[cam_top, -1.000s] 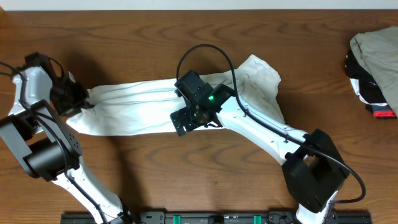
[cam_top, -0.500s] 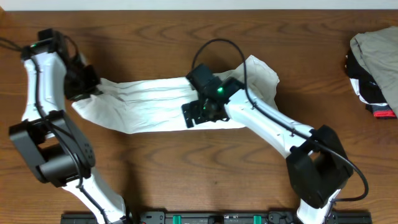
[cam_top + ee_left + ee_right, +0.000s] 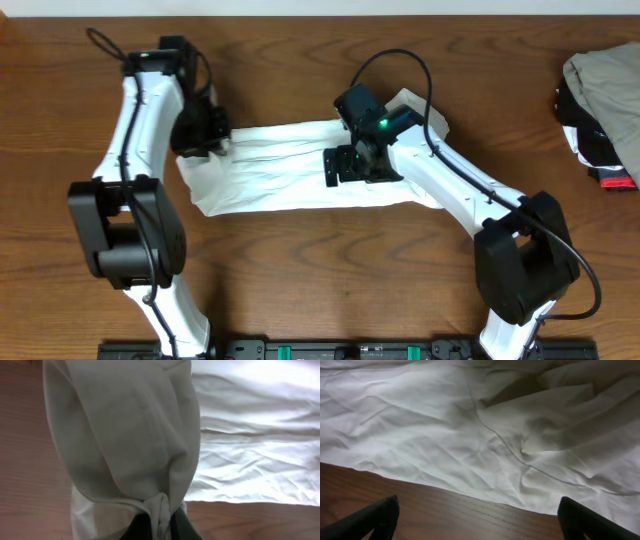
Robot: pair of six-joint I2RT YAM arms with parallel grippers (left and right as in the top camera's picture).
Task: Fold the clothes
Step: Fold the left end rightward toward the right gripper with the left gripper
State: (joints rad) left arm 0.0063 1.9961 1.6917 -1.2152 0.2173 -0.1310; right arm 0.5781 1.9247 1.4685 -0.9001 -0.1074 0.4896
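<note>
**Shirt band gathered in from the left**

On the desk (image 3: 300, 300), the white T-shirt (image 3: 290, 175) lies as a crumpled band mid-desk, nearer the far edge, with its long axis running left to right. The left gripper (image 3: 214, 142), pressed together on a bunched fold of the shirt's left end, holds it lifted. The right gripper (image 3: 345, 166), jaws spread, hovers empty over the near hem. Any fold-over would likely run rightward along that axis. A second ago the left end sat near the left edge. It now sits closer in, and the band is shorter.
</note>
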